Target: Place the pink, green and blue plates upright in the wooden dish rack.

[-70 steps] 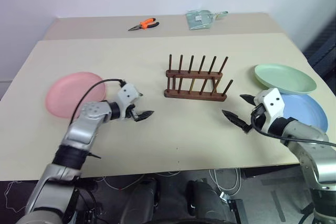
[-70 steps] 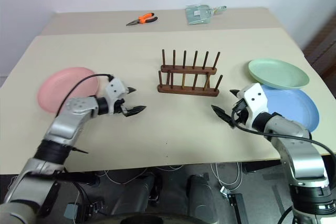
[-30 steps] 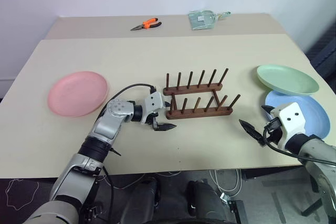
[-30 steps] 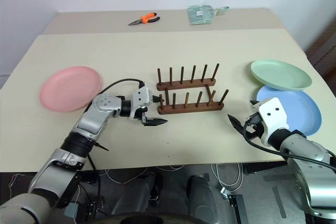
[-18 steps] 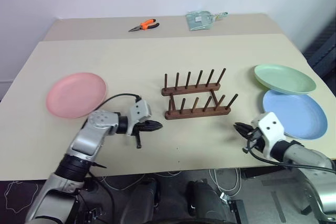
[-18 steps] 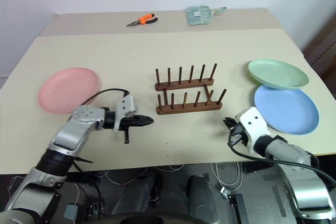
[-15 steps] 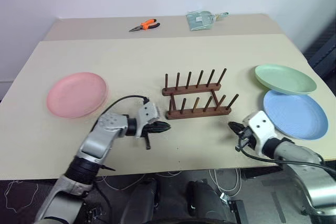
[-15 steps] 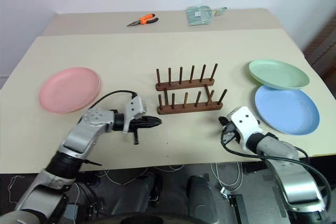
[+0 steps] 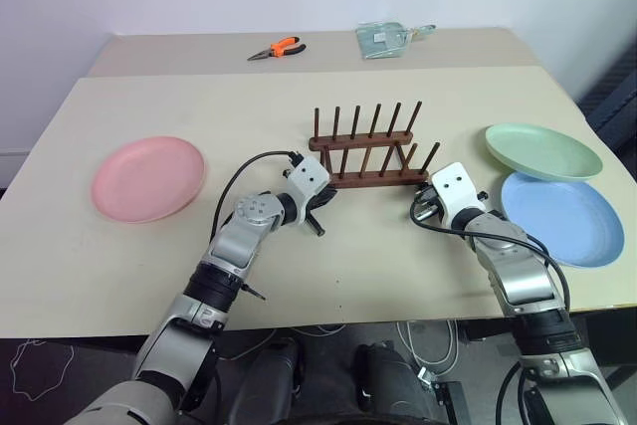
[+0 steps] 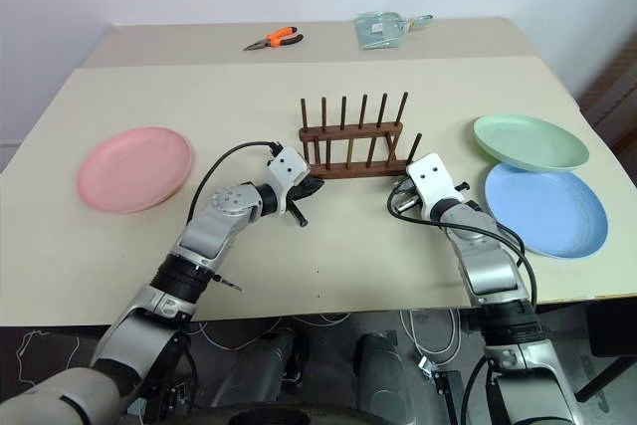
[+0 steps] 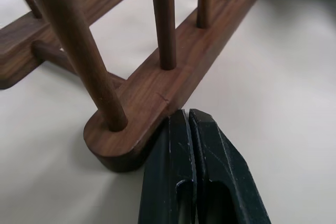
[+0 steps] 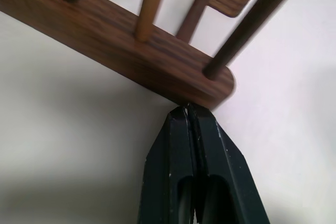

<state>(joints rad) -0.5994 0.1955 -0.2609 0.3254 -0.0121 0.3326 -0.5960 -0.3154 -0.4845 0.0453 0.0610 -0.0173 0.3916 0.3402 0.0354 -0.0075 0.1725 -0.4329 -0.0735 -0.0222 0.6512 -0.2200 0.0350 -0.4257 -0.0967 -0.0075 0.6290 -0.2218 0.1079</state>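
The left tool [image 11: 189,116] has its two black fingers pressed together, holding nothing, with the tips against the near rail of the wooden dish rack [image 9: 366,151] at its left end. The right tool [image 12: 190,109] is likewise pressed together and empty, its tips meeting the same near rail at the rack's right end. So the rack sits between the two tools, standing empty near the middle of the table [image 9: 398,266], its two rows of thin pegs upright.

The pink plate [image 9: 148,178] lies flat on the table well to the left, apart from the rack and from the left arm. On the right side, the green plate [image 9: 543,151] lies nearer the far edge and the blue plate [image 9: 563,218] just in front of it; the green one's near rim seems to overlap the blue plate's far rim, though whether they touch is hard to make out.

At the far edge of the table lie orange-handled pliers [image 9: 276,48] and a small clear packet [image 9: 383,39].
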